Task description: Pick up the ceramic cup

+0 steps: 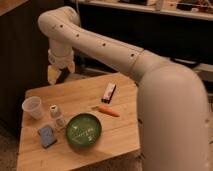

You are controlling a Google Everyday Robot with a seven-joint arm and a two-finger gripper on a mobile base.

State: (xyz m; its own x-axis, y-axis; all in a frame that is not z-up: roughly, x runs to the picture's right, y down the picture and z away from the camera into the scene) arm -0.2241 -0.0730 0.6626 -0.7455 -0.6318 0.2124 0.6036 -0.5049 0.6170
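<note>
The ceramic cup is a small whitish tapered cup standing upright near the left edge of the wooden table. My gripper hangs at the end of the white arm, above the table's back left corner, up and to the right of the cup and apart from it. It holds nothing that I can see.
A small white capped bottle stands right of the cup. A blue sponge lies in front of it. A round green bowl, an orange carrot and a black and white packet lie further right. A dark cabinet stands behind.
</note>
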